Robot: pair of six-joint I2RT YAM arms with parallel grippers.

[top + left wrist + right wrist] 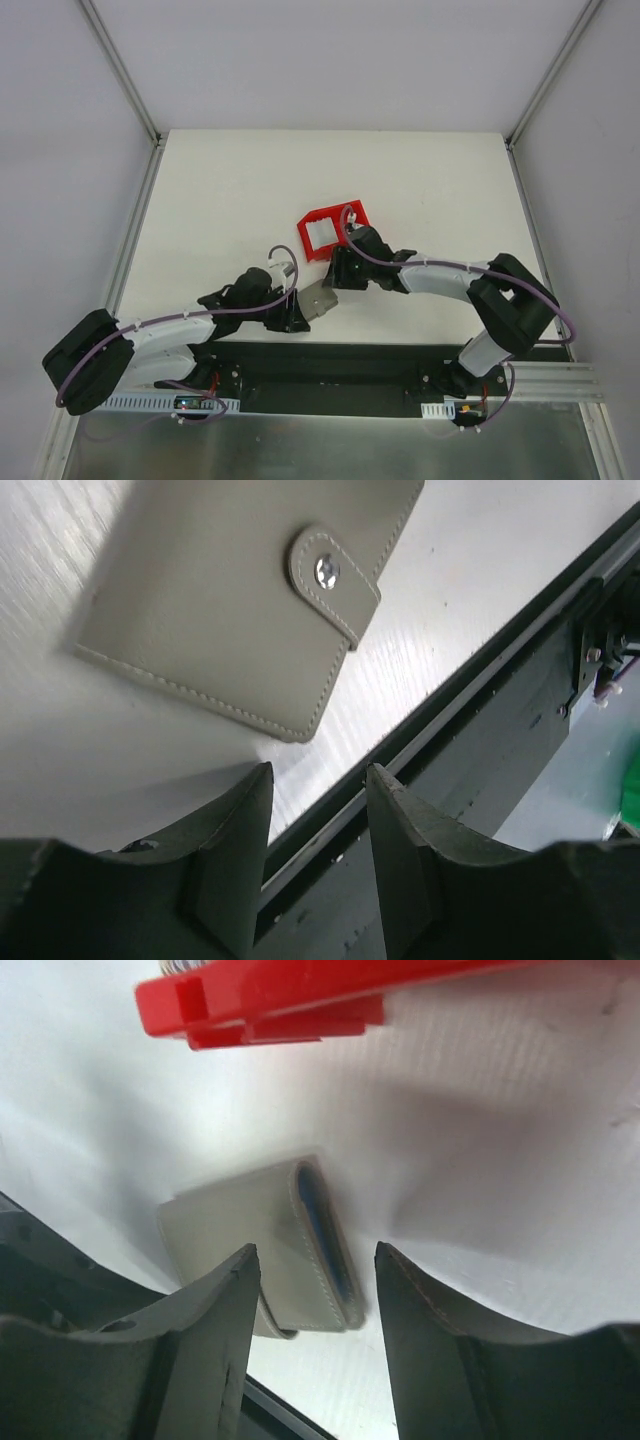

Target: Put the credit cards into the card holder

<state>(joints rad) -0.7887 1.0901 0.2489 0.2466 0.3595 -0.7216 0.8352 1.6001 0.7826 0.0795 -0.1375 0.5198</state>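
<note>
The grey card holder (318, 300) lies folded shut on the white table near the front edge, between my two grippers. In the left wrist view the card holder (230, 600) shows its flap and round snap (325, 570). In the right wrist view the card holder (275, 1245) shows a blue inner edge. Pale credit cards (320, 235) lie inside the red bin (333, 232). My left gripper (295, 315) (318, 775) is open and empty, just short of the holder. My right gripper (340, 275) (315, 1255) is open and empty, just above the holder's far edge.
The red bin (300, 995) stands just beyond the holder. The table's front edge with a dark metal rail (480, 680) runs right beside the holder. Grey walls close in the table at the back and sides.
</note>
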